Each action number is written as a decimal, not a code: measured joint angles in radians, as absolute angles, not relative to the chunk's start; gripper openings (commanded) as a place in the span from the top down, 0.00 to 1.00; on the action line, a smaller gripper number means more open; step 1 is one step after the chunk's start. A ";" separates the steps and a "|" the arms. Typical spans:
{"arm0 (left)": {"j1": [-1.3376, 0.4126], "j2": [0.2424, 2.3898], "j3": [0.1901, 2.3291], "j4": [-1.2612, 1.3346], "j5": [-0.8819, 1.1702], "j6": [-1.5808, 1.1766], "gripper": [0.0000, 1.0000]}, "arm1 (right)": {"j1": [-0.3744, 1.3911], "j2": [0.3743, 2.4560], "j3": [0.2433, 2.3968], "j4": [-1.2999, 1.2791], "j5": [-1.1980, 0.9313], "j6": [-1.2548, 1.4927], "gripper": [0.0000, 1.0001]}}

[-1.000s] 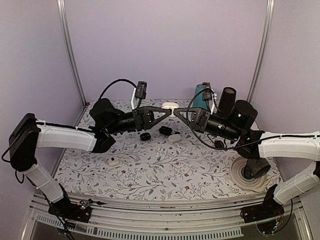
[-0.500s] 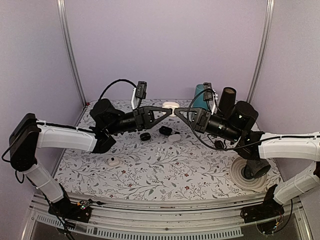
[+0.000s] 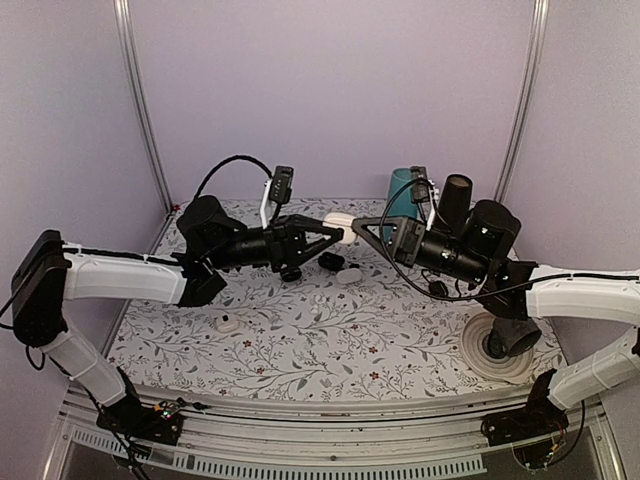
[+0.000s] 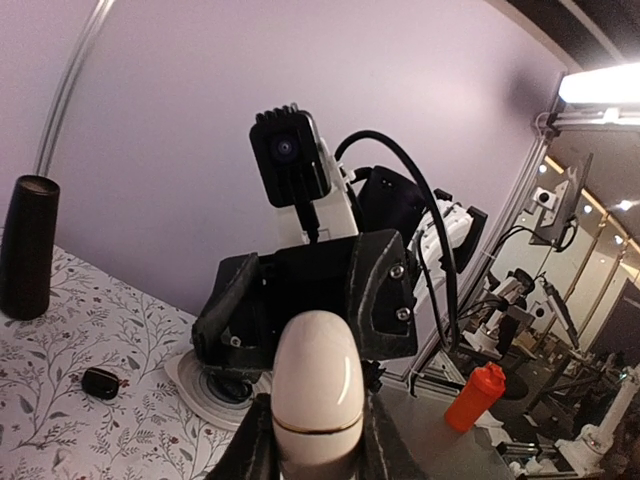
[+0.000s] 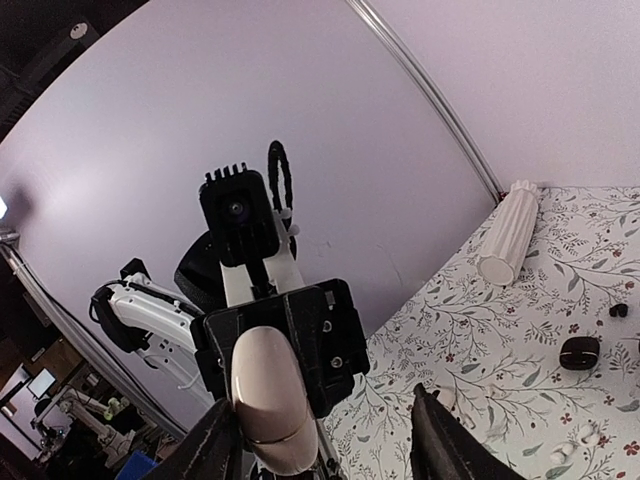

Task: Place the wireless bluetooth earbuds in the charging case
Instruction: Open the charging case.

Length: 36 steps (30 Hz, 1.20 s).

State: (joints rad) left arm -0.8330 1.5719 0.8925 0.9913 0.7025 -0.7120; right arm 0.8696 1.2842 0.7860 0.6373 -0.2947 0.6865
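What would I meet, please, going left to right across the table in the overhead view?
Small white piece, small black piece, white case, teal cup, black cylinder, white disc.

The charging case (image 3: 341,226), mid-frame in the top view, is glossy white (creamier in the wrist views, with a thin dark seam). The table (image 3: 300,335) is white, printed with grey leafy sprigs and tiny red flowers. The walls (image 3: 330,90) are pale lilac. The cup (image 3: 399,195), right of centre, is teal; the cylinder (image 3: 456,198) beside it is black. The bottle (image 4: 477,396), lower right of the left wrist view, is orange.
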 measured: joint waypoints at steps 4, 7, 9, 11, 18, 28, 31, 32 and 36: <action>-0.833 1.533 0.881 0.923 0.705 -0.625 1.00 | 0.856 1.280 0.794 0.605 -0.325 0.686 0.41; -0.832 1.514 0.881 0.871 0.710 -0.569 1.00 | 0.850 1.280 0.796 0.588 -0.346 0.688 0.40; -0.832 1.505 0.881 0.845 0.717 -0.538 1.00 | 0.847 1.280 0.800 0.575 -0.352 0.688 0.40; -0.833 1.496 0.881 0.813 0.745 -0.504 1.00 | 0.838 1.281 0.813 0.564 -0.348 0.691 0.39; -0.857 1.466 0.882 0.787 0.820 -0.435 1.00 | 0.814 1.311 0.834 0.493 -0.319 0.691 0.36; -0.857 1.453 0.881 0.732 0.754 -0.389 1.00 | 0.804 1.313 0.863 0.389 -0.292 0.668 0.02; -0.855 1.431 0.876 0.728 0.714 -0.385 1.00 | 0.788 1.303 0.865 0.335 -0.269 0.660 0.01; -0.852 1.422 0.871 0.727 0.703 -0.385 1.00 | 0.782 1.301 0.866 0.315 -0.258 0.657 0.01; -0.844 1.384 0.850 0.727 0.655 -0.385 1.00 | 0.762 1.305 0.897 0.173 -0.185 0.636 0.01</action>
